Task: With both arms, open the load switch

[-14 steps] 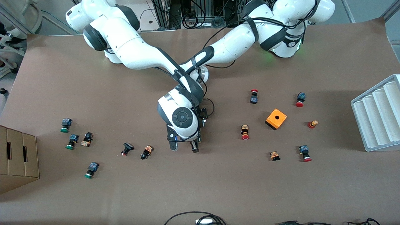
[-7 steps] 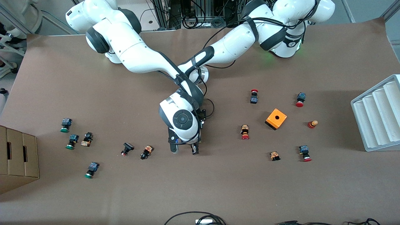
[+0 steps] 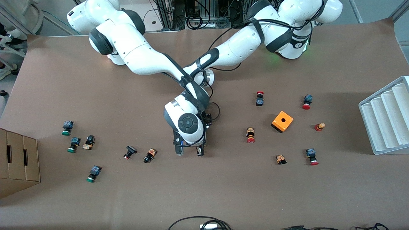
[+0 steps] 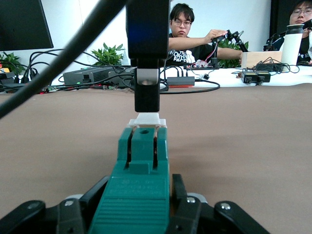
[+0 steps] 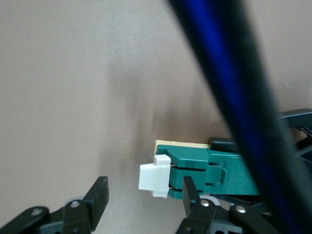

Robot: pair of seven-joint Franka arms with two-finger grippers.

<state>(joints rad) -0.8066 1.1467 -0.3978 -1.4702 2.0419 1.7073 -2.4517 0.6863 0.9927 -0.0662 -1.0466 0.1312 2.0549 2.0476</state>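
Between the left claw's [image 4: 139,214] pinching fingers sits the load switch [image 4: 139,183], right claw [image 5: 141,202] spread.

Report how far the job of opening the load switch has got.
Done: the left gripper is shut on the green load switch.
In hand: the right gripper sits with open jaws around the switch's white block, not yet pinching it.
Left: clamp the block and pull or flip it; it looks seated against the green body.
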